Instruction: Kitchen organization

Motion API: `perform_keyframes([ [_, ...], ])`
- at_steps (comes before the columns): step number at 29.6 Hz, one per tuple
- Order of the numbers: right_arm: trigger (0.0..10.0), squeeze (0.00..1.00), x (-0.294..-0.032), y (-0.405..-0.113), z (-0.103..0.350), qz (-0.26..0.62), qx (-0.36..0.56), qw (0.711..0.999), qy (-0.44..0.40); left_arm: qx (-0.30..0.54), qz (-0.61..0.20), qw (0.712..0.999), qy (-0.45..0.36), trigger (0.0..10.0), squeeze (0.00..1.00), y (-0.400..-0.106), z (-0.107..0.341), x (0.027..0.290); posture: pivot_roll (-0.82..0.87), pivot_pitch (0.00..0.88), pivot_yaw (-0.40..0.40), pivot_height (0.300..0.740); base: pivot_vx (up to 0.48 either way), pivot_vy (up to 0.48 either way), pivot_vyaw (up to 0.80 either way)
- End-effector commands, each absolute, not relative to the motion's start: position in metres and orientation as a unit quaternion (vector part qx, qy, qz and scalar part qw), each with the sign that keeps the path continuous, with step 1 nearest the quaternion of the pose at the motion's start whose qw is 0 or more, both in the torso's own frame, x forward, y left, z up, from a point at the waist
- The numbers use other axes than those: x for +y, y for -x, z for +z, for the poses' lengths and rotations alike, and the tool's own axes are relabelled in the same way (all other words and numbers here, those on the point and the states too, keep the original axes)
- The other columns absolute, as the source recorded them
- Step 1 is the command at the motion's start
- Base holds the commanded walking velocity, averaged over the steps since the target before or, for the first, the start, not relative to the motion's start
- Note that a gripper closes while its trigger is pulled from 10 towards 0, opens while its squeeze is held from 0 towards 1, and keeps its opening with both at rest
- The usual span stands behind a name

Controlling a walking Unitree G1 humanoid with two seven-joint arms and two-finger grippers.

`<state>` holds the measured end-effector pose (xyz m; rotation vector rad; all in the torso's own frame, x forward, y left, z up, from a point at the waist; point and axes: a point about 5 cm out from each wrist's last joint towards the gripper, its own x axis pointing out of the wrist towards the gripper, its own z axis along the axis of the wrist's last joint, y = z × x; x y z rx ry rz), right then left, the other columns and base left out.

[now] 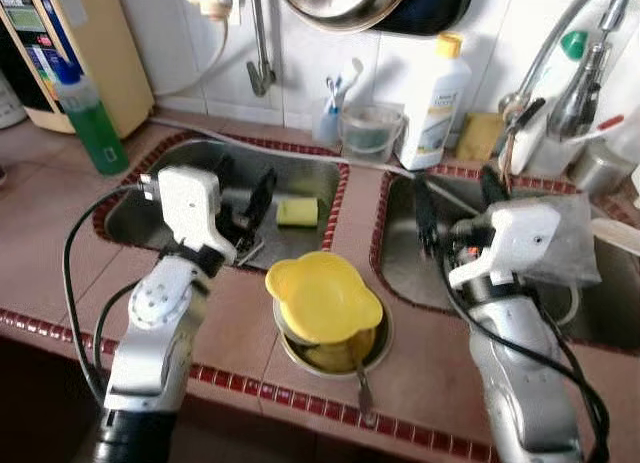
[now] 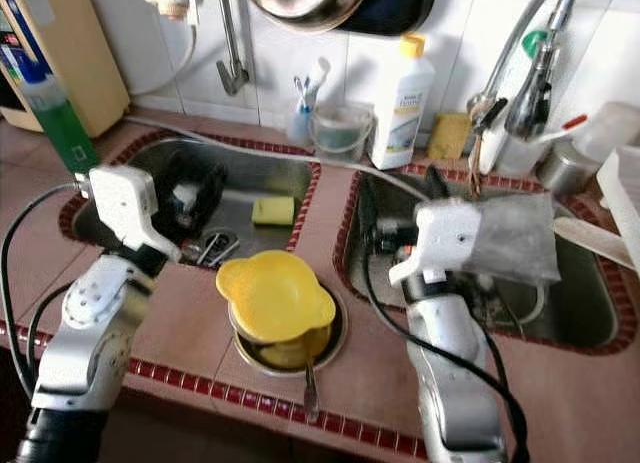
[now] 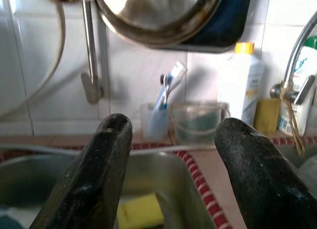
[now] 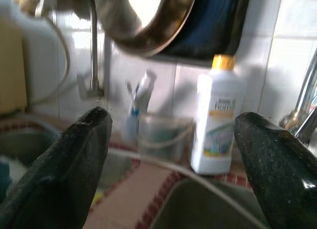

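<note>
1. We stand at a tiled bench (image 1: 60, 233) with two steel sinks, the left sink (image 1: 140, 218) and the right sink (image 1: 610, 313), set side by side.
2. Our left hand (image 1: 243, 205) hangs over the left sink with its two black fingers (image 3: 94, 174) spread apart and nothing between them.
3. Our right hand (image 1: 455, 211) reaches over the near left part of the right sink, its fingers (image 4: 69, 164) also wide apart and empty.
4. Between the two arms, on the near strip of bench, a yellow bowl (image 1: 322, 298) sits tilted on top of a round metal pot (image 1: 380, 345); a spoon handle (image 1: 364, 388) sticks out toward the near edge.
5. A yellow sponge (image 1: 297, 212) lies in the left sink, toward its right far corner.
6. At the far wall, between the sinks, stand a clear plastic tub (image 1: 371, 130), a cup with toothbrushes (image 1: 331, 108) just left of it, and a white bottle with a yellow cap (image 1: 436, 103) to its right.
7. A green bottle (image 1: 92, 118) stands on the far left of the bench, beside a beige appliance (image 1: 90, 43).
8. A curved tap (image 1: 560, 53) rises over the right sink, and a metal pan (image 1: 345, 3) hangs on the wall above.
</note>
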<state>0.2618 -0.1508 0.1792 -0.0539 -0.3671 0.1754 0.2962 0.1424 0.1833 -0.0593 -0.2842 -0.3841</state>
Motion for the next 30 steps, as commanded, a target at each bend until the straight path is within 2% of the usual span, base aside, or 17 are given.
perform_keyframes([
  [1, 10.0, 0.00, -0.154, -0.255, 0.179, 0.097, -0.189, 0.976, 0.038, -0.139, -0.188, 0.971, 0.041, 10.0, 0.00, -0.291, 0.181, 0.148, -0.11, 0.085, 0.006, 0.740, 0.000, 0.000, 0.00],
  [7, 10.0, 0.00, -0.163, -0.248, 0.165, 0.072, -0.181, 0.979, 0.054, -0.123, -0.154, 0.980, 0.032, 10.0, 0.00, -0.284, 0.161, 0.158, -0.12, 0.083, 0.010, 0.740, 0.000, 0.000, 0.00],
  [17, 10.0, 0.00, -0.155, -0.254, 0.155, 0.062, -0.172, 0.983, 0.025, -0.100, -0.095, 0.990, 0.019, 10.0, 0.00, -0.290, 0.149, 0.158, -0.11, 0.068, 0.004, 0.740, 0.000, 0.000, 0.00],
  [23, 10.0, 0.00, -0.159, -0.251, 0.147, 0.060, -0.161, 0.985, 0.028, -0.085, -0.097, 0.992, 0.015, 10.0, 0.00, -0.287, 0.140, 0.159, -0.12, 0.054, 0.006, 0.740, 0.000, 0.000, 0.00],
  [25, 10.0, 0.00, -0.160, -0.250, 0.143, 0.060, -0.154, 0.986, 0.028, -0.092, -0.091, 0.991, -0.023, 10.0, 0.00, -0.286, 0.137, 0.159, -0.12, 0.056, 0.006, 0.740, 0.000, 0.000, 0.00],
  [30, 10.0, 0.00, -0.159, -0.248, 0.141, 0.059, -0.144, 0.987, 0.025, -0.074, -0.119, 0.990, 0.001, 10.0, 0.00, -0.286, 0.133, 0.157, -0.12, 0.067, 0.007, 0.740, 0.000, 0.000, 0.00],
])
